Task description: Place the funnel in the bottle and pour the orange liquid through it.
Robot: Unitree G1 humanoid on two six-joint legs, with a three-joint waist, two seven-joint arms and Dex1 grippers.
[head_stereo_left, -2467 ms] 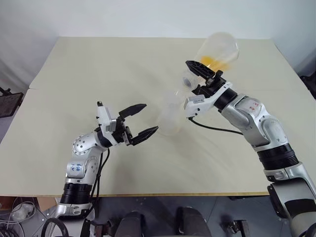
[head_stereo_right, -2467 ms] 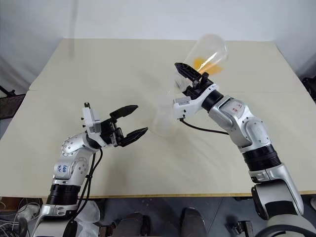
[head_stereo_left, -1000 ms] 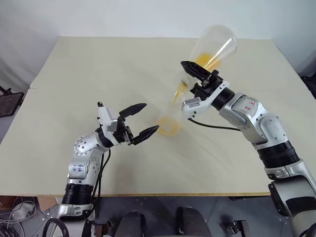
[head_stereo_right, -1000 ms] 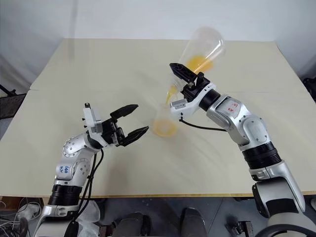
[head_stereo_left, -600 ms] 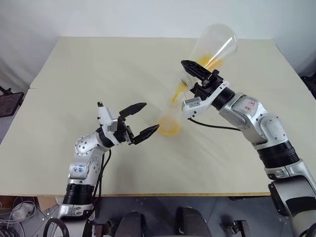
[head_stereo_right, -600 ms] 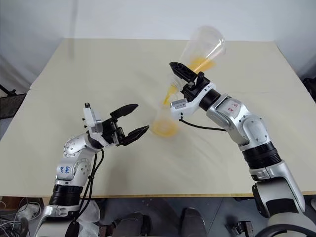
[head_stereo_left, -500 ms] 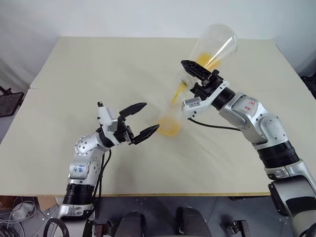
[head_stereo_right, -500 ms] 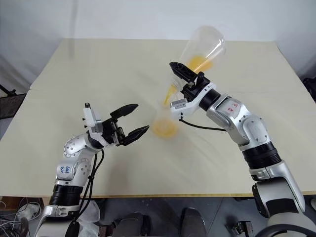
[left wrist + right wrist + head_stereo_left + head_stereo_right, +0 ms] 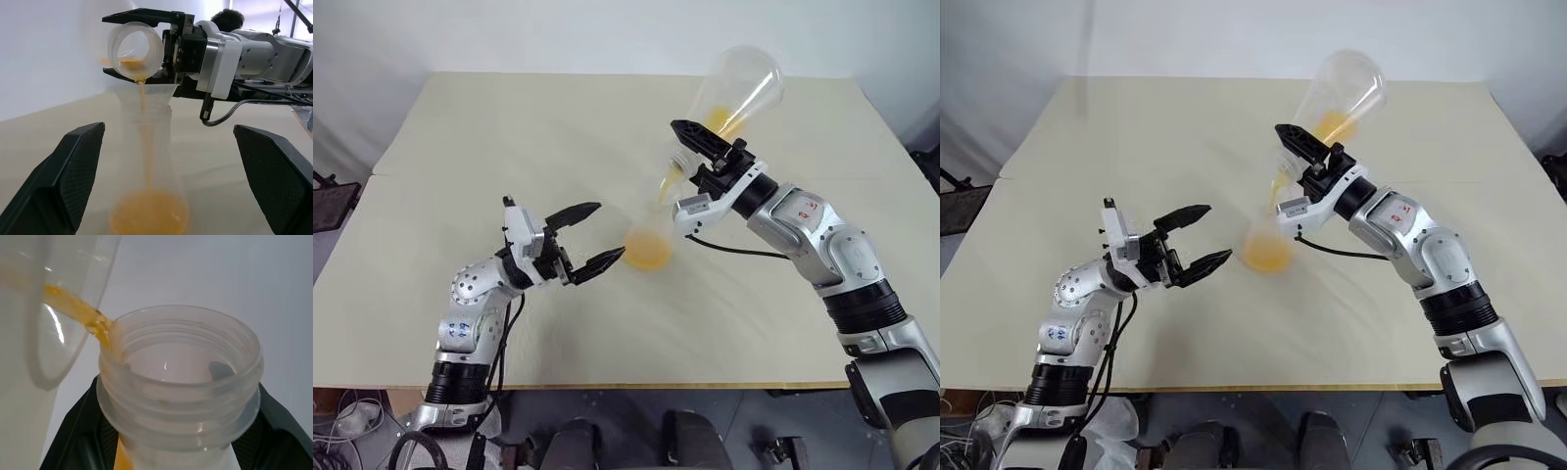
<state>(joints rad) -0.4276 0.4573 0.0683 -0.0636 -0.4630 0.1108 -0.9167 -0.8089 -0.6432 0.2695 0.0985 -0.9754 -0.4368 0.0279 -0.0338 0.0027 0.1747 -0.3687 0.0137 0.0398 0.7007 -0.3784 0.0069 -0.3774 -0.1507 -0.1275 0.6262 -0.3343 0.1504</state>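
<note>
A cream table (image 9: pixel 460 127) is seen under both arms. A broad clear conical flask (image 9: pixel 736 93) is held tilted by its neck in the closed right gripper (image 9: pixel 697 157), mouth down to the left. The bottle (image 9: pixel 649 240) stands near the table's middle, with the funnel (image 9: pixel 144 95) seated in its neck. Orange liquid (image 9: pixel 649 255) is pooled in its base, fed by a thin stream. Just left of it, the left gripper (image 9: pixel 588 238) is held spread wide, empty.

one flask (image 9: pixel 736 93), one bottle (image 9: pixel 646 245), perhaps one funnel (image 9: pixel 146 95)
</note>
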